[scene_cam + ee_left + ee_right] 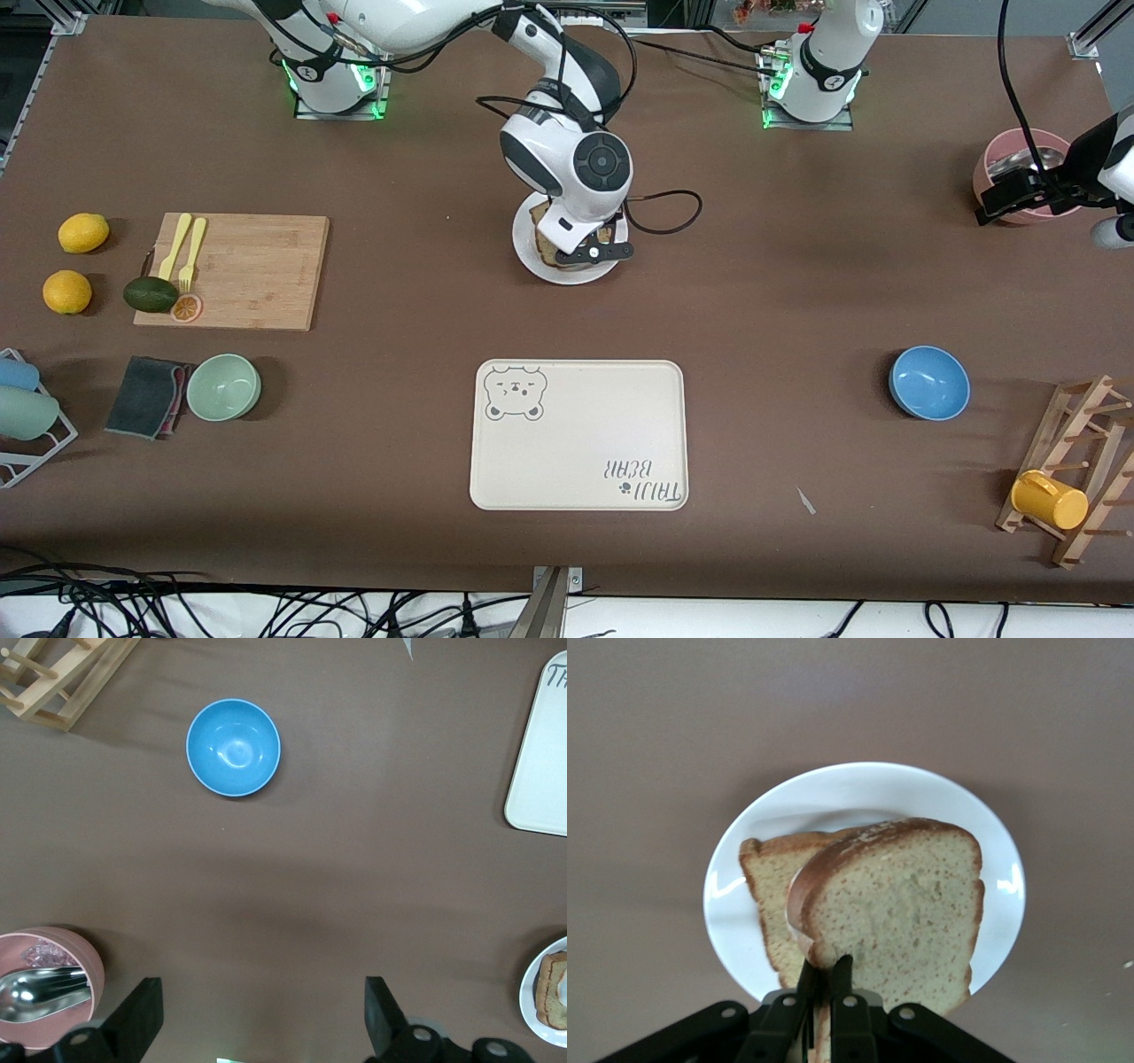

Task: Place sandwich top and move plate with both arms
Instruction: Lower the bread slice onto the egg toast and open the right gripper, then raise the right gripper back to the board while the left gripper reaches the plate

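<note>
Your right gripper is hanging over the white plate, its jaws pinching the sandwich top by one crust edge, so the slice is tilting above a second slice lying on the plate. The plate is sitting on the brown table near the middle, farther from the front camera than the cream tray. The slice is looking light, soft and springy, with a speckled tan face and darker crust; a hard pinch would likely dent or tear the crumb, so you are best gripping at the crust, as now, and letting go low so it is not flopping off skewed. The plate is looking rigid, smooth and probably slippery at its shallow rim; for the two-arm move you are likely needing a hold on the rim from each arm's end, keeping it level so the stack is not sliding. Your left gripper is waiting with jaws spread, holding nothing, over bare table beside the pink bowl with a metal spoon in it, toward the left arm's end, well apart from the plate.
</note>
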{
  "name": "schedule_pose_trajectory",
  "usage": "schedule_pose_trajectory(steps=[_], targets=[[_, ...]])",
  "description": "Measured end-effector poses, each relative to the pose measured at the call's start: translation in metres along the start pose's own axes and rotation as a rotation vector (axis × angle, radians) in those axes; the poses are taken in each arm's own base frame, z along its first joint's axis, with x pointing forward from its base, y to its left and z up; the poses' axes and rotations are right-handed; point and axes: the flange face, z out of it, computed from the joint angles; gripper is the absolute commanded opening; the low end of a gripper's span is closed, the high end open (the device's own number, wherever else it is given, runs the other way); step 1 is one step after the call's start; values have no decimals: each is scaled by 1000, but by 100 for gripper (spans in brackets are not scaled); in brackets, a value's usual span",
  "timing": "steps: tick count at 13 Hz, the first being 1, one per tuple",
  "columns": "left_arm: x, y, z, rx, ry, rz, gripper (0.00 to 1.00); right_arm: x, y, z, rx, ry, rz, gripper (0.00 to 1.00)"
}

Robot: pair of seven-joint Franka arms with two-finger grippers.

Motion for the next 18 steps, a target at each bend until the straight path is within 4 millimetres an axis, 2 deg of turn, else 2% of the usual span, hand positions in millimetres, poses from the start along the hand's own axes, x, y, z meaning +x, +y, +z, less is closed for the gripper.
schedule_pose_trajectory(steps=[3,5,6,7,8,12,15,17,18], targets=[[0,-2,0,0,0,-4,100,3,1,2,14,-17,35,0],[1,-2,1,0,-2,-4,100,6,2,13,5,-32,66,0],[1,-2,1,0,-3,-4,100,6,2,18,2,-37,72,11],[1,-2,2,0,-4,-4,100,7,2,20,1,-41,84,67],[2,-2,3,0,-6,-4,100,8,2,21,0,-42,112,97],[6,0,9,-13,-17,-3,100,15,7,15,8,-34,195,100],[10,1,13,-18,-14,-4,100,32,24,-3,29,-24,223,100],[14,3,19,-36,-24,-4,100,41,49,-39,29,-20,231,100],[16,6,22,-76,-27,-10,100,46,68,-66,39,-7,242,100]])
